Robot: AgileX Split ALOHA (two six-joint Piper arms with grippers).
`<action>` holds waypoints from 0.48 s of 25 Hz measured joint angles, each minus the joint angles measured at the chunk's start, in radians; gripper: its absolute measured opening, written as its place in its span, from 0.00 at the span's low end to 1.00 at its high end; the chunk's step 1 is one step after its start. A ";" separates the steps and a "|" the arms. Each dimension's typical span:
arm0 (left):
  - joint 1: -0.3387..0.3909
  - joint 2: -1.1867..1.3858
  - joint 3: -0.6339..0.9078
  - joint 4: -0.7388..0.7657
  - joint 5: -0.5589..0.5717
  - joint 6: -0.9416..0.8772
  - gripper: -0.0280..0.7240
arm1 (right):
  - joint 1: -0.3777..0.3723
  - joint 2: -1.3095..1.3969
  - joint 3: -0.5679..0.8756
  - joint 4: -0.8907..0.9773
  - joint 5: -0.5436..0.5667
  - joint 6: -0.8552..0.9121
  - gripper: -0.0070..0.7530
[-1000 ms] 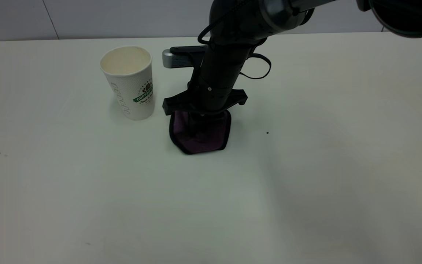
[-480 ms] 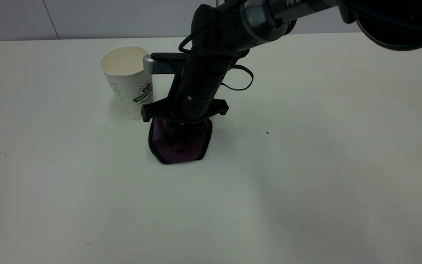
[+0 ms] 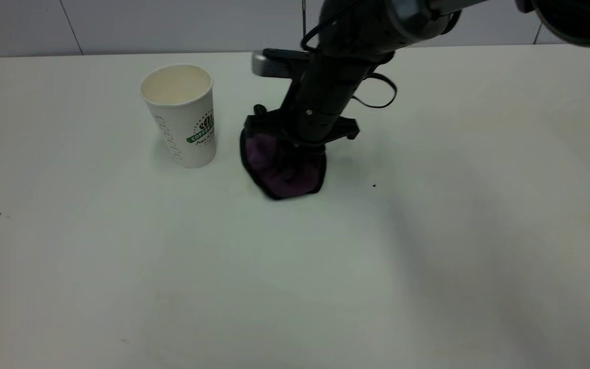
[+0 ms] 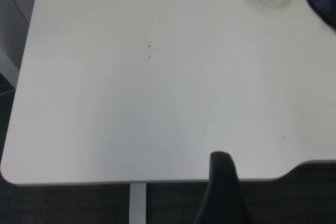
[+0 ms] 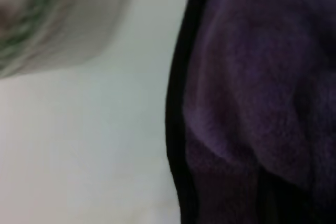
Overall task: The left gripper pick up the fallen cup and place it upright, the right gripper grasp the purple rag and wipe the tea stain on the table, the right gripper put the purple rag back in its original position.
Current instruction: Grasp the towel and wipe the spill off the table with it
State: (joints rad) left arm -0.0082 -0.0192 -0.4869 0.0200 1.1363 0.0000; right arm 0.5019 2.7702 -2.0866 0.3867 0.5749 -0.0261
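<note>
Exterior view, cup (image 3: 181, 115) upright, mouth up

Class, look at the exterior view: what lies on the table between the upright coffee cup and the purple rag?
Nothing: in the exterior view, only bare table separates the cup from the purple rag under the right gripper.

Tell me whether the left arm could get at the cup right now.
Probably yes. The cup stands upright on the table with bare tabletop on its left and front. The right gripper, holding the purple rag, crowds only its right side.
</note>
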 joint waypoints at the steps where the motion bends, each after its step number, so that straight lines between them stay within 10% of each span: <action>1: 0.000 0.000 0.000 0.000 0.000 0.000 0.82 | -0.027 -0.001 0.000 -0.010 0.016 0.000 0.12; 12: 0.000 0.000 0.000 0.000 0.000 0.000 0.82 | -0.310 -0.019 -0.008 -0.206 0.260 0.002 0.13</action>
State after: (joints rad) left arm -0.0082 -0.0192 -0.4869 0.0200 1.1363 0.0000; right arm 0.1921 2.7512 -2.0950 0.1807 0.8353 -0.0241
